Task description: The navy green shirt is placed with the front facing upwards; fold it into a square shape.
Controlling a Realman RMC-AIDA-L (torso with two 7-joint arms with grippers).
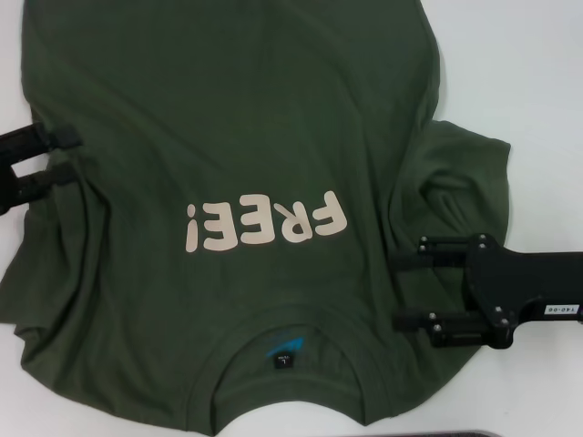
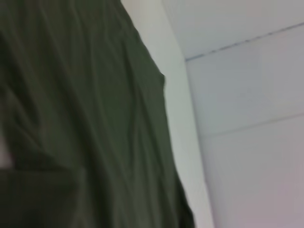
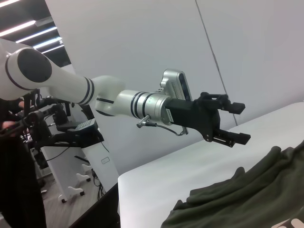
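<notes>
The navy green shirt (image 1: pixel 228 109) lies front up on the white table (image 1: pixel 528 55). Its cream "FREE!" print (image 1: pixel 266 223) reads upside down, and its collar with the blue neck label (image 1: pixel 284 350) is nearest me. My left gripper (image 1: pixel 77 156) stands open at the shirt's left edge and holds nothing. The right wrist view shows that same left gripper (image 3: pixel 242 123) hovering above the cloth (image 3: pixel 247 199). My right gripper (image 1: pixel 408 282) is open over the shirt's right shoulder area, empty. Green fabric (image 2: pixel 71 118) fills the left part of the left wrist view, with white table and wall to the right.
The right sleeve (image 1: pixel 460 173) is bunched and wrinkled beside the right gripper. White table (image 3: pixel 190 171) runs past the shirt to its edge. Beyond that edge stand dark equipment stands (image 3: pixel 61 128). A dark strip (image 1: pixel 474 432) lines the near table edge.
</notes>
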